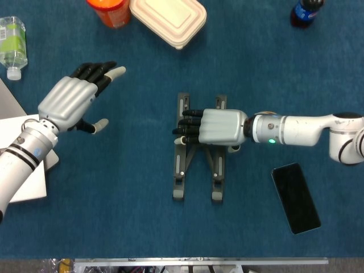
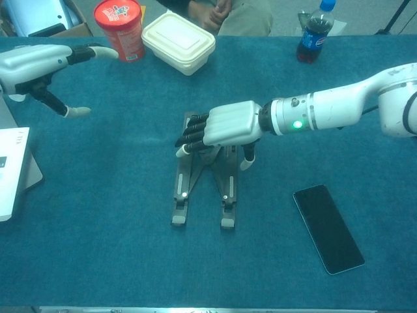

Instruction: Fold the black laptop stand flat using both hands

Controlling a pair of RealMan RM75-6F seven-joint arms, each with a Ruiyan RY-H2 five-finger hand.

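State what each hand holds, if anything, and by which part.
Left hand holds nothing. Right hand lies over the laptop stand's upper middle; a grip cannot be told.

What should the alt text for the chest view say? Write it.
The right hand lies palm-down over the black laptop stand on a blue table, beside a black phone. The left hand hovers open at far left.
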